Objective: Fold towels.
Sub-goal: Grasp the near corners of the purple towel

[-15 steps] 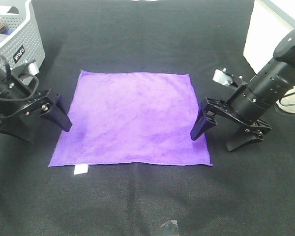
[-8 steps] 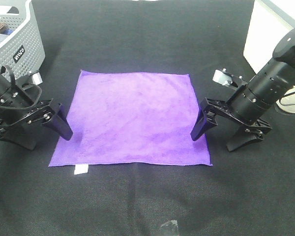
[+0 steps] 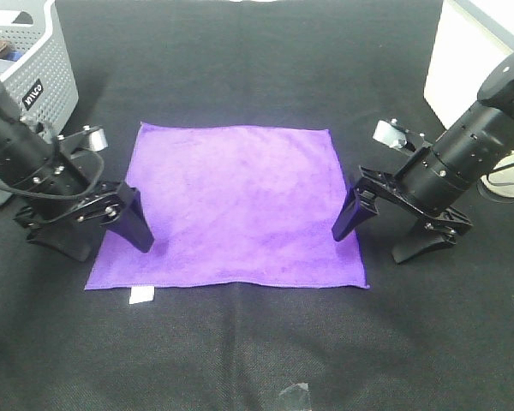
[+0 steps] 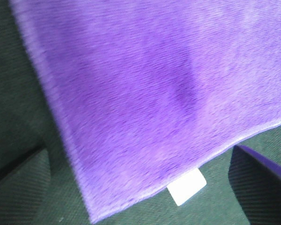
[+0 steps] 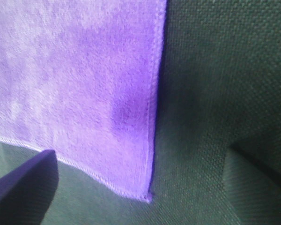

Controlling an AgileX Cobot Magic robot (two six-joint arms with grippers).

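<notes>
The purple towel (image 3: 231, 201) lies flat and unfolded on the black table, with its white tag (image 3: 140, 295) at the near left corner. My left gripper (image 3: 101, 242) is open and straddles the towel's left edge near that corner, one finger (image 3: 137, 231) over the cloth and the other outside it. The left wrist view shows the towel (image 4: 145, 84), the tag (image 4: 187, 186) and the open gripper (image 4: 136, 157). My right gripper (image 3: 379, 240) is open and straddles the right edge near the near right corner. The right wrist view shows the towel (image 5: 75, 79) and the open gripper (image 5: 140, 161).
A grey perforated basket (image 3: 30, 64) stands at the far left behind the left arm. A white box (image 3: 471, 60) stands at the far right. Small scraps of clear tape (image 3: 295, 394) lie near the front edge of the black cloth-covered table (image 3: 240, 342).
My left gripper has moved right, from beside the towel to over its left edge. The right gripper has barely moved. The towel lies as before.
</notes>
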